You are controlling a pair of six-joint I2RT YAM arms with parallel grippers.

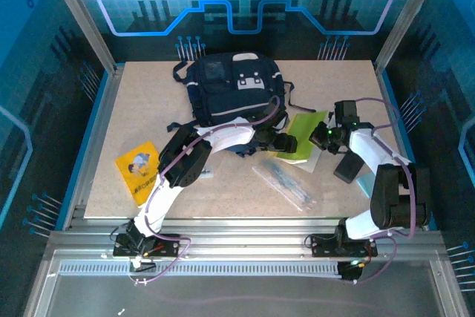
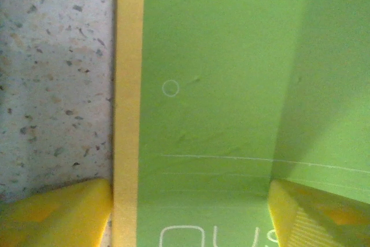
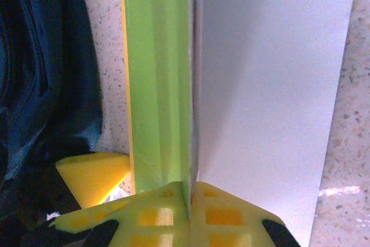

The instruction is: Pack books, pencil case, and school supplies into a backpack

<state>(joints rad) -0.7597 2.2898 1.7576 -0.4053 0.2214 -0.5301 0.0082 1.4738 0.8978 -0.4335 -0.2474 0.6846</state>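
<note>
The navy backpack [image 1: 234, 90] lies at the back centre of the table. Just right of it lies the yellow-green book [image 1: 303, 130], between my two grippers. My right gripper [image 3: 189, 192] is shut on the edge of the book's green cover [image 3: 156, 73], which stands lifted off a white page [image 3: 272, 85]. My left gripper [image 2: 191, 218] hangs open close over the book [image 2: 219, 85], one fingertip [image 2: 58, 212] over the table beside its yellow spine strip, the other over the cover. The bright yellow book [image 1: 139, 171] lies front left. The transparent pencil case [image 1: 286, 183] lies in front of the grippers.
A small dark block [image 1: 347, 167] sits by the right arm. A small pale object [image 1: 205, 174] lies beside the left arm's elbow. The backpack's fabric [image 3: 40, 73] is close on the left of the right gripper. Metal frame posts stand at the table's corners.
</note>
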